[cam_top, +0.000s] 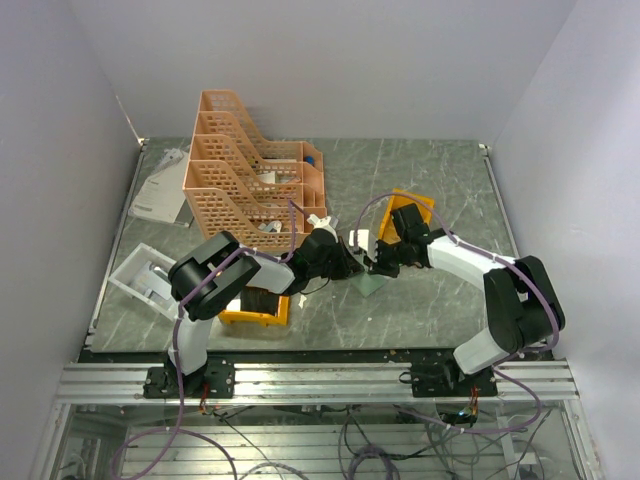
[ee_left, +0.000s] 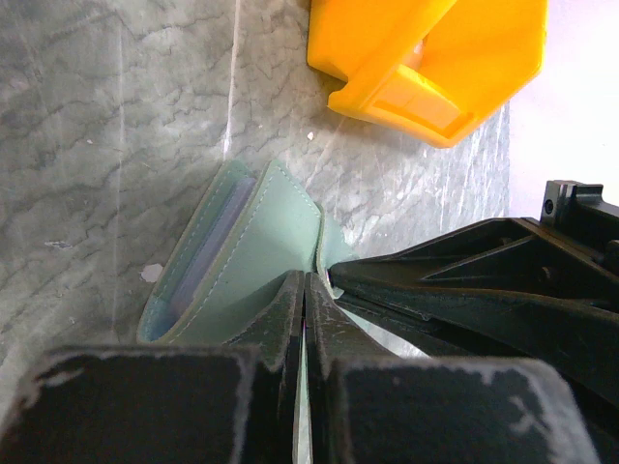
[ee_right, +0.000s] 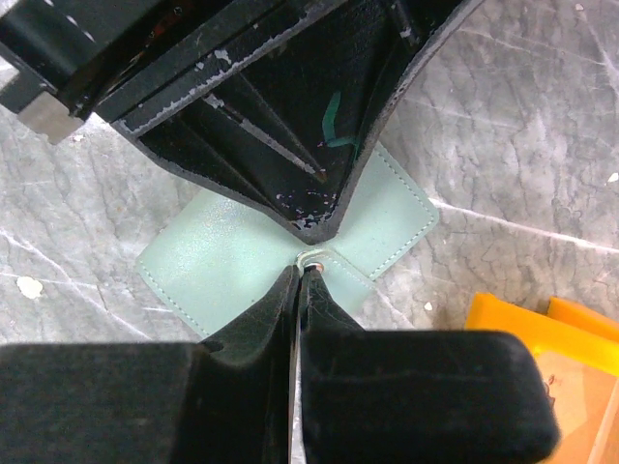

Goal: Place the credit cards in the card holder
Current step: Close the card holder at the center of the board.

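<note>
The grey-green card holder point(cam_top: 371, 284) lies on the marble table between the two arms. In the left wrist view the card holder point(ee_left: 266, 242) gapes partly open, and a pale lilac-grey strip point(ee_left: 215, 242) shows between its flaps; I cannot tell whether that is one of the credit cards. My left gripper point(ee_left: 306, 277) is shut on a thin flap of the holder. My right gripper point(ee_right: 301, 268) is shut on the snap tab at the edge of the card holder point(ee_right: 213, 271). Both grippers meet tip to tip, left gripper point(cam_top: 352, 262) and right gripper point(cam_top: 379, 266). No loose credit cards show clearly.
An orange-yellow bin point(cam_top: 412, 213) stands just behind the right gripper, also seen as the bin point(ee_left: 435, 58) and the bin point(ee_right: 546, 358). A second bin point(cam_top: 256, 306) sits under the left arm. A peach lattice rack point(cam_top: 250, 180) stands at the back left, with white trays point(cam_top: 140, 275) left of it.
</note>
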Motion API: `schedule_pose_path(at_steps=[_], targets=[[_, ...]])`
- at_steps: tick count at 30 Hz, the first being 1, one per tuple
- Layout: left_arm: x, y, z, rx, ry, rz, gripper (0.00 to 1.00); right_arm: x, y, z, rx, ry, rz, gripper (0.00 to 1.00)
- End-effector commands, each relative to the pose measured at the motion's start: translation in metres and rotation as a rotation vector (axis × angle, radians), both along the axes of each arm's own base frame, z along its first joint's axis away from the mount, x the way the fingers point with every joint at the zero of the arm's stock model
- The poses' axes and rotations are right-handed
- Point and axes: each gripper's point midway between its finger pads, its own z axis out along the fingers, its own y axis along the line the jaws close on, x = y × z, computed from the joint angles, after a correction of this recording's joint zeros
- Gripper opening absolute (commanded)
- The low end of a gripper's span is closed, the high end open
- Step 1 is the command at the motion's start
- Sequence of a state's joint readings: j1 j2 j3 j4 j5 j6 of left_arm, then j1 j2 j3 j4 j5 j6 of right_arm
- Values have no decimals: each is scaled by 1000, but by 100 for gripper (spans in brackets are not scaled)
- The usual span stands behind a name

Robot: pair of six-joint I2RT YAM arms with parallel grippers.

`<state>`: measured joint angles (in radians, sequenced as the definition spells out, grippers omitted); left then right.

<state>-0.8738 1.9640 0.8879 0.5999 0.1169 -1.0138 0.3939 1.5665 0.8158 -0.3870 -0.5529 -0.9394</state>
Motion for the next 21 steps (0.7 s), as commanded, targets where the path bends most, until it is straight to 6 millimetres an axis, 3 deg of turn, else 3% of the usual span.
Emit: schedule_pose_path(at_steps=[1,10,21], targets=[[-19,7,-24,60,61,-54,7,-87,-48,-63,-256,343,-6,0],[-20,7,-24,64,61,-60,7,-75,-34,-57,-246,303,-3,0],[-24,8,-30,53,80,-69,7,-81,-28,-64,-321,277,68,0]])
